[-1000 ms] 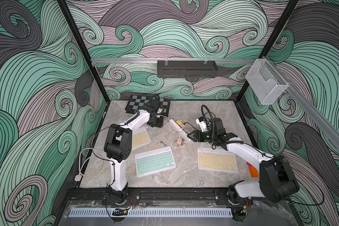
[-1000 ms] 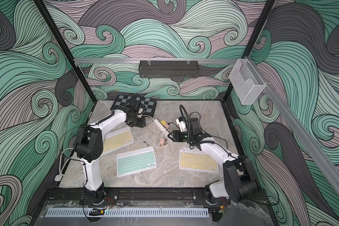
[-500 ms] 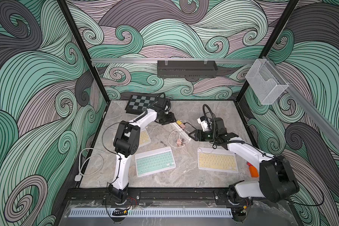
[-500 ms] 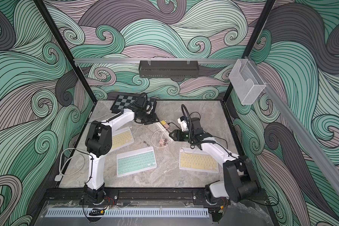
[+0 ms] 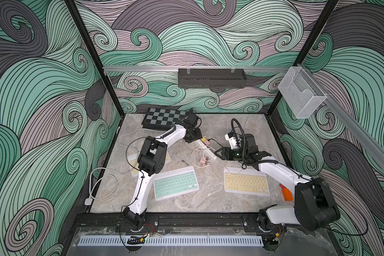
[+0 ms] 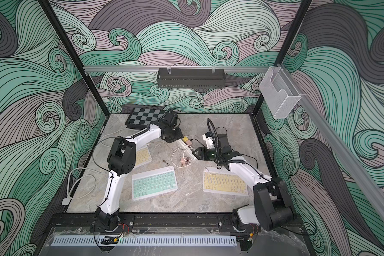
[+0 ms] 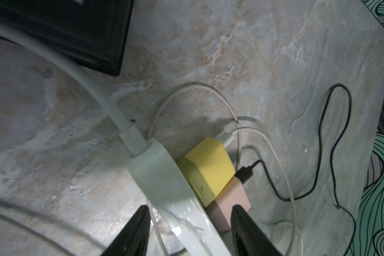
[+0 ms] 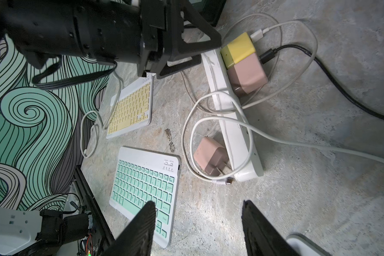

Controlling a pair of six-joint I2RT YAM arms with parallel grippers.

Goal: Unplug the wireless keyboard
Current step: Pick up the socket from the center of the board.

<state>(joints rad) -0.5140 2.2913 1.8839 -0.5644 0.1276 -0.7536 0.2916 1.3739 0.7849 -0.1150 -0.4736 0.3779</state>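
- I am holding the left gripper low over the cord end of the white power strip; its jaws are standing apart, astride the strip and the plugged-in pink charger; nothing is being gripped; one finger is overlapping that charger in the wrist view, contact I cannot tell.
- The right gripper is hovering wide and empty above the marble table, off the strip's other end; I am judging it is placed there to steady the strip when a plug gets pulled.
- The yellow charger is sitting in the strip, touching the pink one; a white cable is entering the yellow, a black cable the pink.
- Three wireless keyboards are lying flat: the mint keyboard near the front middle; the right-hand yellow keyboard beside the right arm; the left-hand yellow keyboard partly under the left arm.
- A thin white lead appears to be reaching each yellow keyboard's corner; I am not managing to trace which charger feeds which.
- The loose pink charger is lying prongs out just beside the strip, with a free USB-C end near it; I am reading the mint keyboard as already disconnected.
- I am judging the left jaws are lined up for closing on a charger; pulling askew is risking dragging the whole strip.
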